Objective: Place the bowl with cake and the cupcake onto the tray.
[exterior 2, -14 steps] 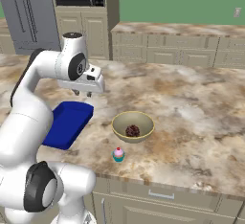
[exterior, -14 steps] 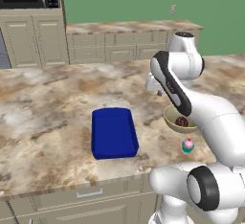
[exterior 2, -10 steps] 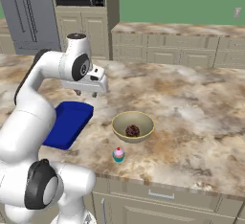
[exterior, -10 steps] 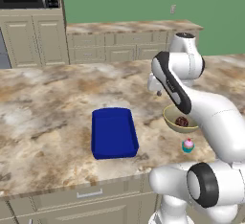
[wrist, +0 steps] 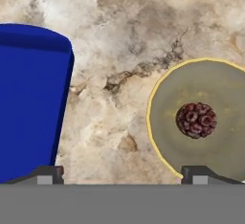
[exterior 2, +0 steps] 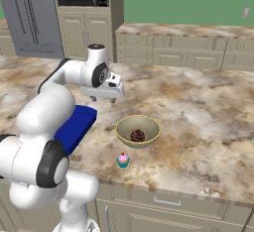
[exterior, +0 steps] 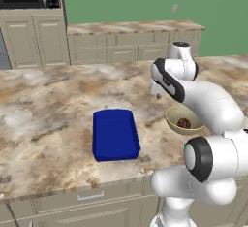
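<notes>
Blue tray (exterior: 115, 134) empty on table (exterior: 43, 124); bowl with cake (exterior 2: 138, 131) beside it, cupcake (exterior 2: 122, 160) near the edge. Fingers (wrist: 192, 173) spread, hovering between. Risk: a rim pinch tips the bowl, spilling cake.

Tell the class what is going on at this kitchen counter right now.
A white robot arm is reaching over a marble counter, with its open gripper hovering empty between a blue tray and a yellow bowl. The bowl holds a small dark cake and sits on the counter beside the tray, not on it. A little pink cupcake stands on the counter in front of the bowl, near the counter's edge. Nothing has been put on the tray yet.
</notes>
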You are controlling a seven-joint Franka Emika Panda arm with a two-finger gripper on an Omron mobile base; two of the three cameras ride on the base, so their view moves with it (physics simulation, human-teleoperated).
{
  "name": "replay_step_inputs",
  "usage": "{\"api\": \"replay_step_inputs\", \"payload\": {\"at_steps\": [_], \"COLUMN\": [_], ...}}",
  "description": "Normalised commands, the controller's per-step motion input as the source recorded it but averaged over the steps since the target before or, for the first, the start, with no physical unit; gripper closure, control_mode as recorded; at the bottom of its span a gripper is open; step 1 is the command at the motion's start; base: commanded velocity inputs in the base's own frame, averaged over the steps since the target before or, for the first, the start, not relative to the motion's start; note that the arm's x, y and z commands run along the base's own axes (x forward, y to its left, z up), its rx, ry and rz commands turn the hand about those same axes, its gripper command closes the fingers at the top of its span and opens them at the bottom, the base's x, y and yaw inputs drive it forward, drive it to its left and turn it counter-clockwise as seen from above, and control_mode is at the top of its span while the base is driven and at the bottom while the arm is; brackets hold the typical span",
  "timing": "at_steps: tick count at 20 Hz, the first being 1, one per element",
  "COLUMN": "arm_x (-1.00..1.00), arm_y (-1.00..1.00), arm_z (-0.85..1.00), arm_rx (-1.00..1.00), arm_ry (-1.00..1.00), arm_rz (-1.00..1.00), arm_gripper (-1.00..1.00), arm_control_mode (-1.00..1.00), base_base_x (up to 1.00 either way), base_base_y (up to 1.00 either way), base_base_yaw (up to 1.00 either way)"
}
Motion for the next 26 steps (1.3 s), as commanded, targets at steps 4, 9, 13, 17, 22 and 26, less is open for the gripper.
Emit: {"api": "replay_step_inputs", "payload": {"at_steps": [4, 9, 13, 17, 22, 26], "arm_x": [0.66, 0.45, 0.04, -0.08, -0.06, 0.00], "arm_y": [-0.06, -0.05, -0.16, -0.51, -0.25, 0.28], "arm_z": [-0.35, -0.55, -0.56, -0.38, -0.41, -0.40], "arm_rx": [-0.01, -0.11, -0.09, 0.00, 0.00, 0.00], "arm_ry": [-0.01, 0.11, 0.13, 0.08, 0.08, 0.04], "arm_rz": [0.09, 0.04, -0.08, -0.13, -0.16, -0.14], "arm_gripper": [-1.00, -1.00, -1.00, -1.00, -1.00, -1.00], "arm_control_mode": [-1.00, -1.00, -1.00, -1.00, -1.00, -1.00], "base_base_x": [0.00, 0.00, 0.00, 0.00, 0.00, 0.00], "base_base_y": [0.00, 0.00, 0.00, 0.00, 0.00, 0.00], "base_base_yaw": [0.00, 0.00, 0.00, 0.00, 0.00, 0.00]}}
